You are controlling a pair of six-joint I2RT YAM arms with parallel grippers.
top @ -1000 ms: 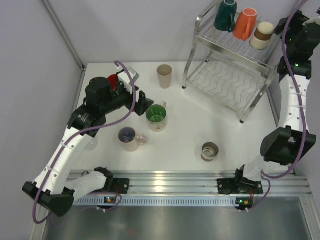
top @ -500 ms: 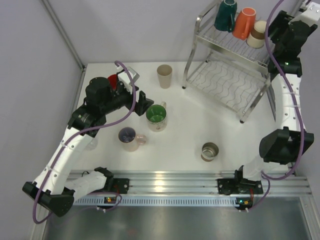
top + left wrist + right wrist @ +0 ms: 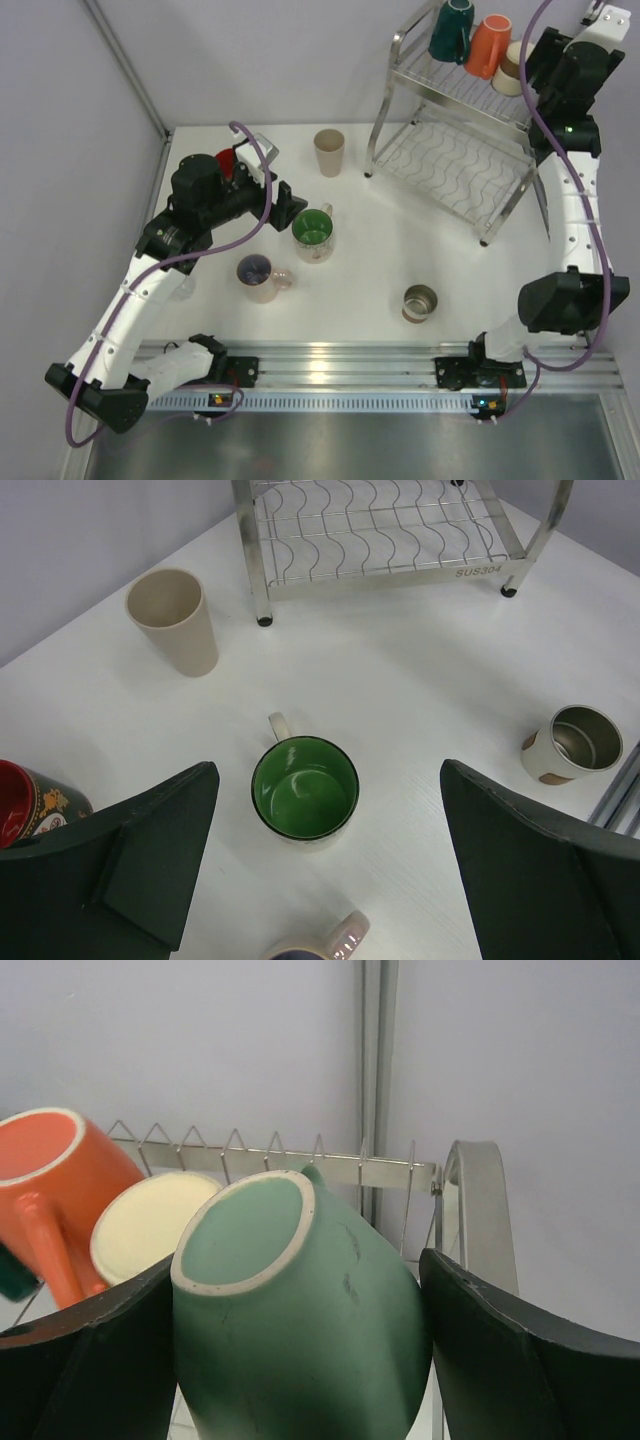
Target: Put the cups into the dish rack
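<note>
Mint mug (image 3: 300, 1290), base up, clamped by right end effector (image 3: 305, 1360); left end effector (image 3: 328, 820) agape.

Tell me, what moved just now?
The right gripper swung left, in over the top shelf of the rack, with the mint cup between its fingers, next to the cream-and-brown cup. Nothing was let go. The left gripper, open over the green cup, stayed put, and so did every other cup but the cream-and-brown one, which was nudged left.
</note>
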